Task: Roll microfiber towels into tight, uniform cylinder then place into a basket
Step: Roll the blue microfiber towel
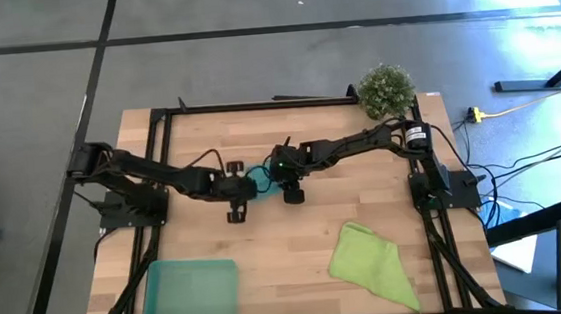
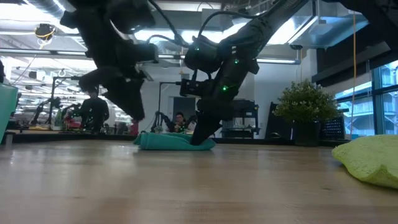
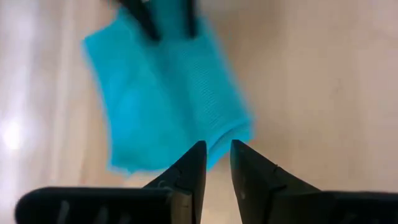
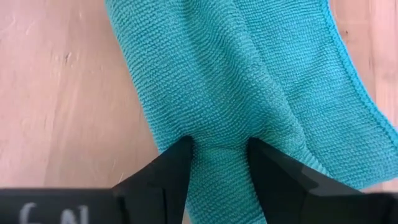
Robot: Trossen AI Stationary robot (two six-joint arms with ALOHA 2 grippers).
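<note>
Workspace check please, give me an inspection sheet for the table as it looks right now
Surface: wooden table, bare between items.
Job's things: teal towel bunched at mid-table; lime towel crumpled near the front right; basket at front left, nothing in it.
Clutter: potted plant at the back right corner.
Grippers: right gripper pinches a fold of the teal towel; left gripper moves in the air by the towel's edge, fingers slightly apart, holding nothing.
Cables: yellow and black cables on the floor at right.
Surroundings: people and workstations behind the table.
</note>
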